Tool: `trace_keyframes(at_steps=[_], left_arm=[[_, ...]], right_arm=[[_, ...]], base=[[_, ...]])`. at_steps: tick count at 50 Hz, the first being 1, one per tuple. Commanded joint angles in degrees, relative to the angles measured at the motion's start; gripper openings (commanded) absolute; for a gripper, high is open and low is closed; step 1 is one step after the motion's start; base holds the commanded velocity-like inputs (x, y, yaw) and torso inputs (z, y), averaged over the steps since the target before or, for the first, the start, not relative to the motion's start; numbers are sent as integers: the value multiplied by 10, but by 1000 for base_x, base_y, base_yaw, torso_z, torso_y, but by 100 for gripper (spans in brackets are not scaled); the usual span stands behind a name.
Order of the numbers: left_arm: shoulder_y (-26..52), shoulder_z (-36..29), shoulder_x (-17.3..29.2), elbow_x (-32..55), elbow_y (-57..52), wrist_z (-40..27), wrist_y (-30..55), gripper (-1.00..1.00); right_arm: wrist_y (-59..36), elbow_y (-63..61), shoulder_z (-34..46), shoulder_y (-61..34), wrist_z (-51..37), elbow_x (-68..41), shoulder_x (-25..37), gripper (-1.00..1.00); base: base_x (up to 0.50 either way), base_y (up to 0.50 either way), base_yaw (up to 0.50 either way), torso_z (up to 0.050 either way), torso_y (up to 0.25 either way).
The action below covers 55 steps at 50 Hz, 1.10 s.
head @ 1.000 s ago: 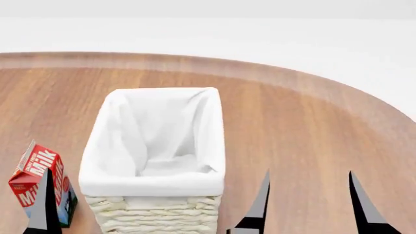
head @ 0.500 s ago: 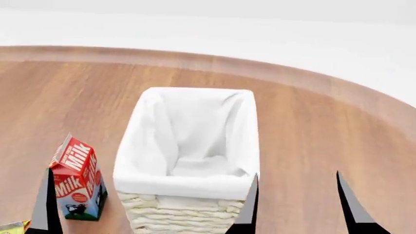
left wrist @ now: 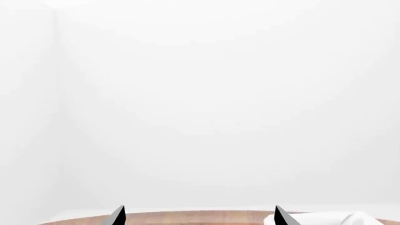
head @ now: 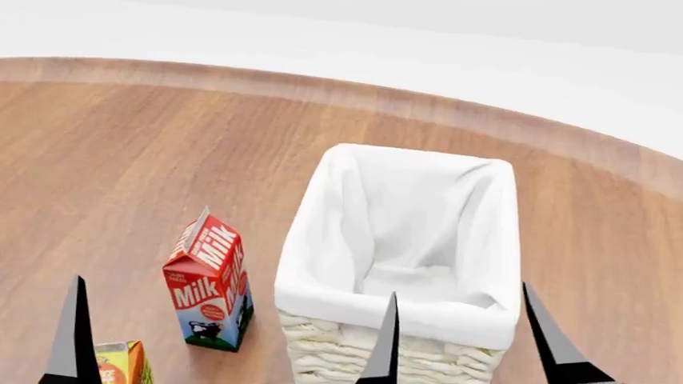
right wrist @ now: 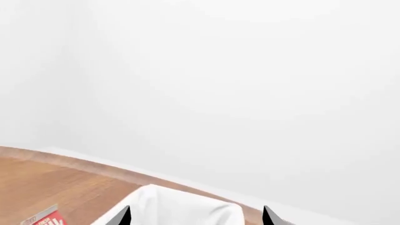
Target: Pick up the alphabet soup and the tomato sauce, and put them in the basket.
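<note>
Basket (head: 397, 240) shifted right in view, milk carton (head: 208, 284) too; both claws spread, empty.

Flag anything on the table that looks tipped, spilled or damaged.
Nothing stands out. The basket and the milk carton stand upright on the table, the basket's liner looks empty, and no spill or damage shows.

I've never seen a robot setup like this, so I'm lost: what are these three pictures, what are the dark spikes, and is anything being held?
It is a simulated two-armed robot. One picture looks down from its head; the other two come from cameras near each claw. The dark spikes are claw fingertips: left claw, right claw, both open and holding nothing. On the wooden table stand a white-lined basket, a milk carton and a small orange-and-yellow carton at the edge. No cans are in view.
</note>
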State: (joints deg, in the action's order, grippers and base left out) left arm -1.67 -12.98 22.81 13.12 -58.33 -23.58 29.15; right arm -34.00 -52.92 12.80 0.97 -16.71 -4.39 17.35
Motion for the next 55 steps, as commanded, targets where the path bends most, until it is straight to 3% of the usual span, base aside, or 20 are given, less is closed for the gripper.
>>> trace_keyframes(at_steps=[1,47,55], left_arm=[[4,-5,8,6,-4,-10,3,100],[12,-17,37,35,3,-44,-9,100],[15,-23,43,26,0,-55,2,100]], right_arm=[[-5,2,-5,-4,-6,-6,-3,100],[-7,-1,2,-8,-16,-14,7,100],[-8,-1,4,-9,-17,-15,9,100]], base=[[0,0,0,0,0],[0,0,0,45,-27],[0,0,0,43,-153]])
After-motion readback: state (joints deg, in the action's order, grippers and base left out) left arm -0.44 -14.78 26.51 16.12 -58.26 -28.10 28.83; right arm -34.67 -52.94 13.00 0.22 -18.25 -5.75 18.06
